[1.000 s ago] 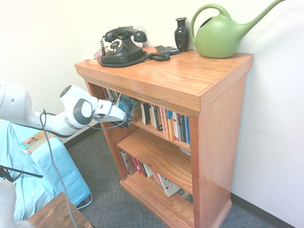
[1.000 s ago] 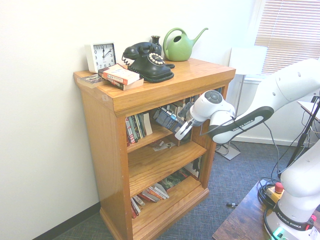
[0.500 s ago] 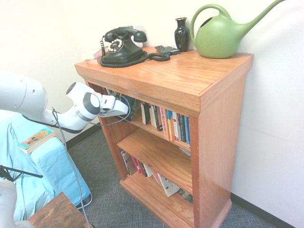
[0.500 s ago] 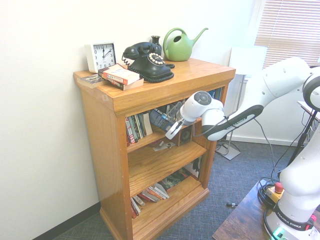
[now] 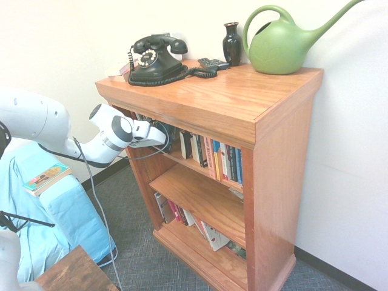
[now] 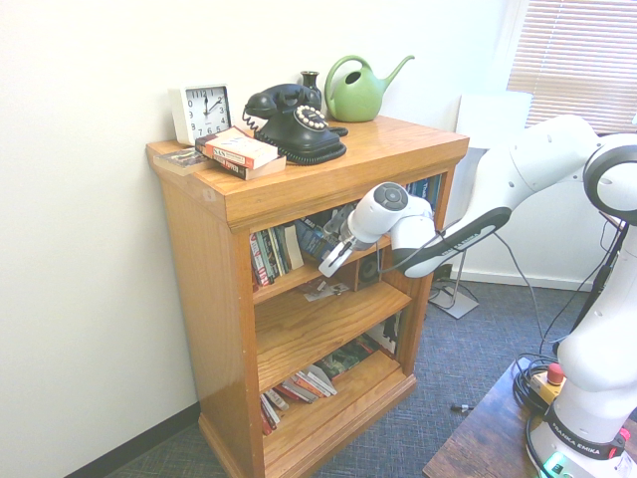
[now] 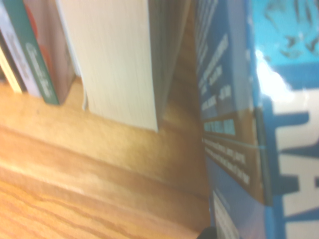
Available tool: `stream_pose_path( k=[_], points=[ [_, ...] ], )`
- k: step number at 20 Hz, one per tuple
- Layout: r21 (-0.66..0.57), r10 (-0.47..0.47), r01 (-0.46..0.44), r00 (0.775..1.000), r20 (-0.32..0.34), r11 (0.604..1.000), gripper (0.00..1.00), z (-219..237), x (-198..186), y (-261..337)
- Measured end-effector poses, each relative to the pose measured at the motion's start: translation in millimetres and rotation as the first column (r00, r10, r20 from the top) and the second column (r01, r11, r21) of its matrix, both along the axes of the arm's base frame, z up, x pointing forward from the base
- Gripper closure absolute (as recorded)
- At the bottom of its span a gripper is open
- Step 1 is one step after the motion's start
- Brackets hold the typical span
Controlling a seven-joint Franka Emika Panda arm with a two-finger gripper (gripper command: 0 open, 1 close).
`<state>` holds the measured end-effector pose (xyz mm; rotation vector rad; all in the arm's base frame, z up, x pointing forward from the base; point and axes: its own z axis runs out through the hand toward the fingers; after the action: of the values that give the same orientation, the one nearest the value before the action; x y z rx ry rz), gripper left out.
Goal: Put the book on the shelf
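Note:
The shelf (image 5: pixel 230 103) is a reddish-brown wooden bookcase against the wall. My gripper (image 5: pixel 159 138) reaches into its top compartment from the open front, shut on the book (image 5: pixel 165 131), of which only a dark edge shows under the top board. In the second exterior view the gripper (image 6: pixel 329 255) holds the blue-and-black book (image 6: pixel 317 237) tilted, just right of a few upright books (image 6: pixel 271 254) on the top inner board. Close up, the wrist view shows the book's blue cover with white lettering (image 7: pixel 259 124) beside cream page edges (image 7: pixel 114 64) of a standing book.
On top stand a black telephone (image 5: pixel 154 60), a dark vase (image 5: pixel 232 42), a green watering can (image 5: pixel 282 45), a clock (image 6: pixel 204 112) and stacked books (image 6: pixel 237 151). A row of books (image 5: pixel 215 159) fills the compartment's other end. A thin book (image 5: pixel 43 179) lies on blue-covered furniture.
The arm has pushed the gripper and book deeper into the top compartment, toward the upright books at its end. The book now shows less from the first exterior view.

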<state>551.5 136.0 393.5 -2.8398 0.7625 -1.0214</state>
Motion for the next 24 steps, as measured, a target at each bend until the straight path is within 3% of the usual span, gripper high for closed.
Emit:
stream_pose_path(
  k=[5, 6, 7, 8, 24],
  points=[
    [0.014, 0.001, -0.001, 1.000, 0.002, 1.000, 1.00, 3.1, 13.6, 6.6],
    [0.017, 0.001, -0.001, 1.000, 0.002, 1.000, 0.00, 3.1, 15.4, 7.8],
    [0.018, 0.001, -0.001, 1.000, 0.003, 1.000, 1.00, 3.6, 17.0, 8.4],
    [0.019, 0.000, 0.000, 1.000, 0.004, 1.000, 0.00, 4.3, 18.2, 8.5],
    [0.061, -0.024, 0.024, 1.000, -0.001, 0.998, 0.00, 2.2, 21.1, 2.6]
  ],
)
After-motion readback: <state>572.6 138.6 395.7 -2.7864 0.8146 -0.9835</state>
